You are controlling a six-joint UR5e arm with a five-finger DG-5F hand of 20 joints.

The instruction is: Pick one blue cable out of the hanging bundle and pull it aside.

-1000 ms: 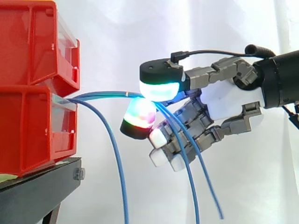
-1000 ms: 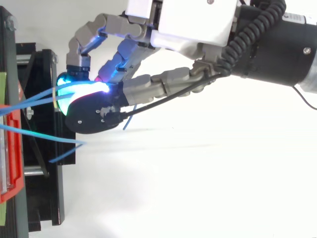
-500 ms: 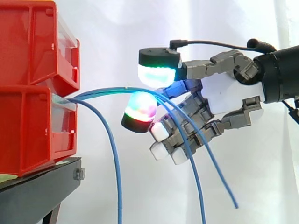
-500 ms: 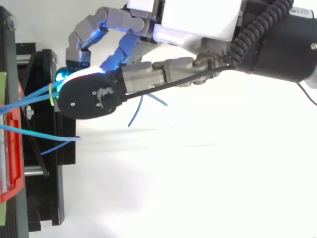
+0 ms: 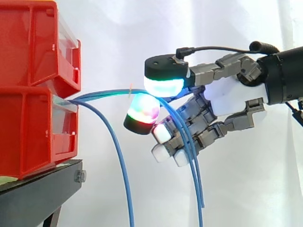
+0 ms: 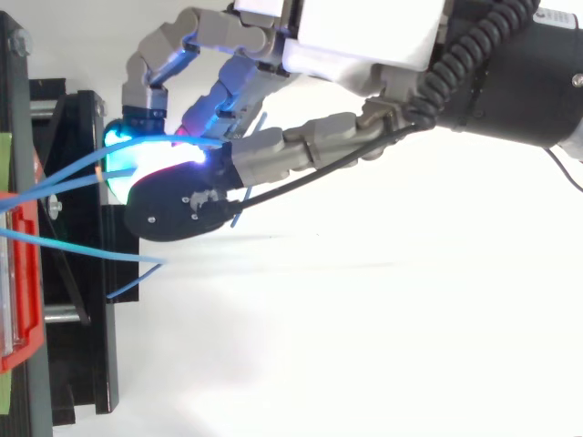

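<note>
The blue cables (image 5: 102, 94) look light, limp and slick. The hand (image 5: 227, 101) pinches two between its pads (image 5: 163, 86) at the arch; a single cable is best gripped there.

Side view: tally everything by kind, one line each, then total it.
Red plastic bins: 2
Thin blue cables: 3
Black metal stand: 1
Robot hand: 1
White curtain: 1
Total: 8
</note>
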